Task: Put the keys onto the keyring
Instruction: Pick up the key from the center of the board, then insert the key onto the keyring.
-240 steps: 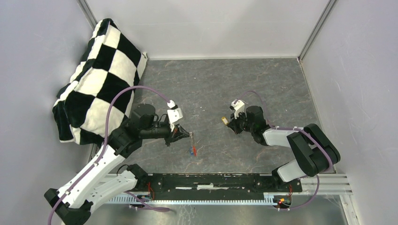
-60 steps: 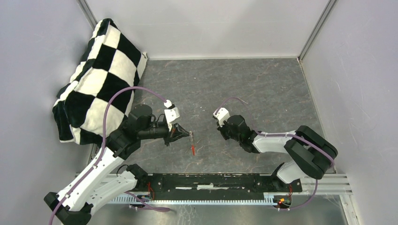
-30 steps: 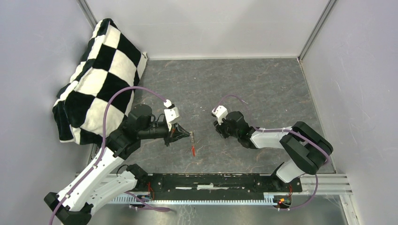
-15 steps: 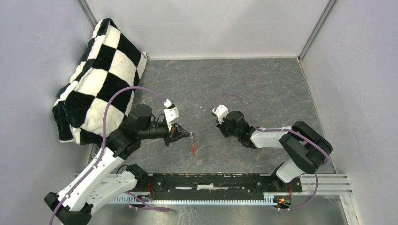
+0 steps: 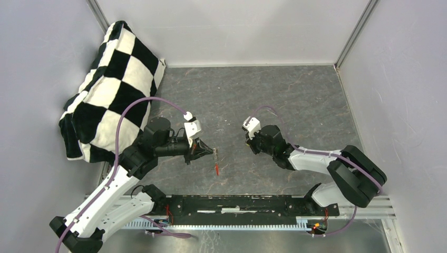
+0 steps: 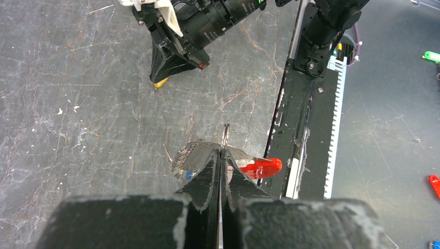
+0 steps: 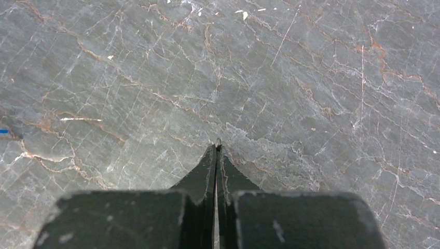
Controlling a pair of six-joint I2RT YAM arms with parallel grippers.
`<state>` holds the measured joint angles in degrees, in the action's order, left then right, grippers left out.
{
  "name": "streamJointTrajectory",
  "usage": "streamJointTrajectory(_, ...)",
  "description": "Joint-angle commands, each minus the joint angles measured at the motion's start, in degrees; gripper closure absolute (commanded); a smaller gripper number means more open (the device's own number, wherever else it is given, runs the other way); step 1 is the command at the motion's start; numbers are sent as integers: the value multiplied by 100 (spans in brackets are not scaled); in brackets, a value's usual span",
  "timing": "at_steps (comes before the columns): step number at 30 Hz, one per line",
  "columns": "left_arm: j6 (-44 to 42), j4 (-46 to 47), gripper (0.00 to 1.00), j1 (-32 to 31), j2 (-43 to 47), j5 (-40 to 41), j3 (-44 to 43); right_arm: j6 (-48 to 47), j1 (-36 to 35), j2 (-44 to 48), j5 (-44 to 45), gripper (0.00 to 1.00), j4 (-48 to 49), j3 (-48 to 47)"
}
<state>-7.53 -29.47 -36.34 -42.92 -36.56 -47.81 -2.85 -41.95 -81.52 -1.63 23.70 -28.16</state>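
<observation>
Left wrist cam: got the keyring (image 6: 262, 167) clamped tight in the left gripper (image 6: 220, 153), held up, guessing as a steady target. Across from the keyring, right gripper (image 6: 165, 78) pinched shut on the yellow-capped key (image 6: 161, 82), probably for threading next.

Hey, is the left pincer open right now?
No, the left pincer is shut on the keyring, its fingers pressed together in the left wrist view.
</observation>
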Motion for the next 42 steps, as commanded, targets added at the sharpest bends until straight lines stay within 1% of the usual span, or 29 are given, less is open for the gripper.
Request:
streamJointTrajectory(1, 234, 285, 98, 29, 54, -155, -142, 74, 59, 357, -482, 100, 163, 101)
streamJointTrajectory(3, 219, 273, 98, 30, 54, -128, -129, 116, 58, 587, -835, 100, 36, 54)
streamJointTrajectory(8, 215, 267, 98, 30, 38, -117, -76, 217, 60, 1194, -2373, 100, -613, -366)
streamJointTrajectory(12, 227, 271, 98, 30, 29, -90, -62, 467, 57, 1701, -3354, 100, -989, -700)
streamJointTrajectory(16, 242, 268, 98, 30, 21, -21, -41, 713, 53, 1992, -3952, 100, -1248, -1049)
streamJointTrajectory(20, 283, 299, 98, 30, 3, 145, -3, 990, 32, 2131, -4346, 100, -1235, -1304)
streamJointTrajectory(24, 320, 314, 98, 30, -19, 488, 9, 1061, -124, 2090, -4402, 100, -1378, -1604)
streamJointTrajectory(29, 324, 316, 98, 21, -73, 776, 17, 902, -435, 1868, -4094, 100, -1842, -2128)
streamJointTrajectory(35, 370, 314, 98, 21, -118, 1079, 2, 870, -780, 1628, -3421, 100, -2157, -2547)
streamJointTrajectory(42, 425, 330, 98, 17, -147, 1229, -25, 783, -1193, 1319, -2556, 100, -2493, -2935)
